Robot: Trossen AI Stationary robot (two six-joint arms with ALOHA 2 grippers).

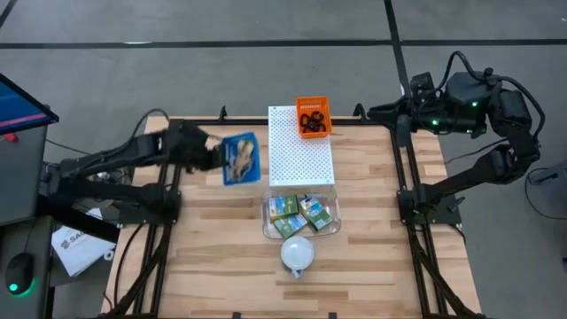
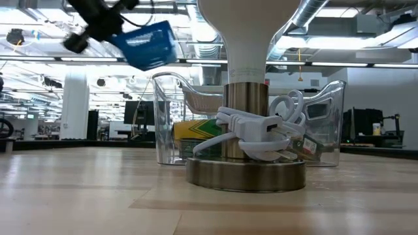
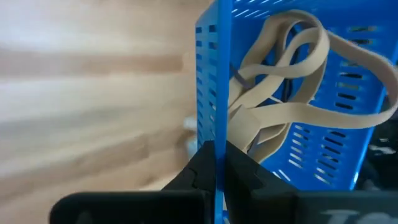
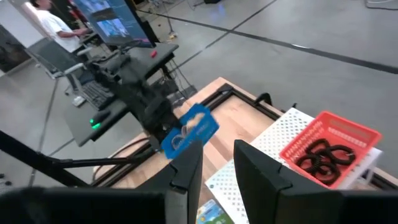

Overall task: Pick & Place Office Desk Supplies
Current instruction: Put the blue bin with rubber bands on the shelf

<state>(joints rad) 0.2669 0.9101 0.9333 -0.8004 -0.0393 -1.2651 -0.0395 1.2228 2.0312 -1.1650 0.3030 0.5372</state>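
My left gripper (image 3: 214,165) pinching the blue basket's (image 1: 240,159) wall, basket up off table

Rubber bands (image 3: 292,93) inside; basket tilted, just left of white pegboard (image 1: 301,146), long axis roughly front-to-back. Right gripper (image 4: 214,165) part-spread w/ nothing in it, parked far back-right, so left arm's much nearer

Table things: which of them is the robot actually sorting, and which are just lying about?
Part of the job:
- blue slotted plastic basket of tan rubber bands, held by the left tool
- orange plastic basket of black loops
- yellow-and-green crayon boxes in the clear bin

Lying about:
- white perforated board
- lamp with white cord
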